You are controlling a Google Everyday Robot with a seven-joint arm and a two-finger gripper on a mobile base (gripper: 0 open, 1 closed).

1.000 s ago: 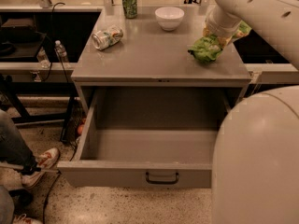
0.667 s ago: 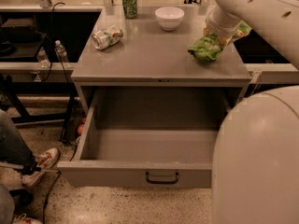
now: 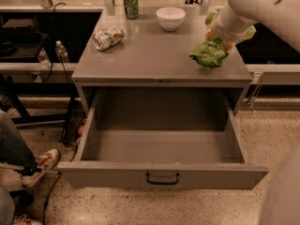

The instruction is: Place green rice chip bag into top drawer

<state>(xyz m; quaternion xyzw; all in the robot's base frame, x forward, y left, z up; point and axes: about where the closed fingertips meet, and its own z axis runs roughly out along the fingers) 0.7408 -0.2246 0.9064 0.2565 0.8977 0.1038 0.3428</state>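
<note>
The green rice chip bag [image 3: 209, 54] is crumpled bright green foil at the right side of the cabinet top, near its front edge. My gripper [image 3: 217, 37] comes down from the upper right on the white arm and is shut on the bag's upper part; green foil shows on both sides of the wrist. The fingers themselves are mostly hidden by the wrist and the bag. The top drawer [image 3: 161, 173] is pulled wide open below, grey and empty inside, with a small black handle at the centre of its front panel.
On the cabinet top [image 3: 140, 55] stand a white bowl [image 3: 170, 18], an upright green soda can [image 3: 131, 3] and a can lying on its side [image 3: 108, 37]. A person's shoe [image 3: 43, 164] is at the left on the floor. My white base fills the lower right corner.
The bag and gripper have shifted slightly toward the front edge of the cabinet top. The drawer and the other objects have not moved.
</note>
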